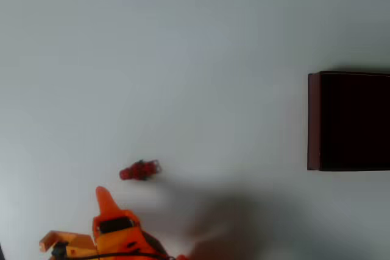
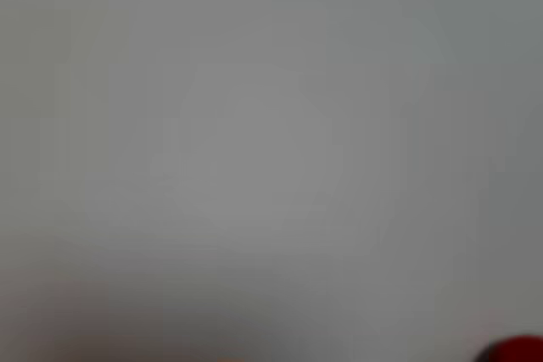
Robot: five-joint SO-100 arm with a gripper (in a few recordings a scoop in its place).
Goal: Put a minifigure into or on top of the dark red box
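While the minifigure [image 1: 139, 170] lies apart, the gripper [image 1: 73, 217] gapes empty

The minifigure [image 1: 139, 170] lies on its side on the pale table [image 1: 195, 59], just beside the orange gripper's [image 1: 73, 220] pointed finger [image 1: 105, 201]. Its jaws seem spread. The box [image 1: 348, 121] sits well apart at the right edge.

A bare white table [image 1: 195, 59], plain and evenly lit, suggests a lab or test bench.

dark red box [image 1: 314, 120] cropped right, wrist view blurred
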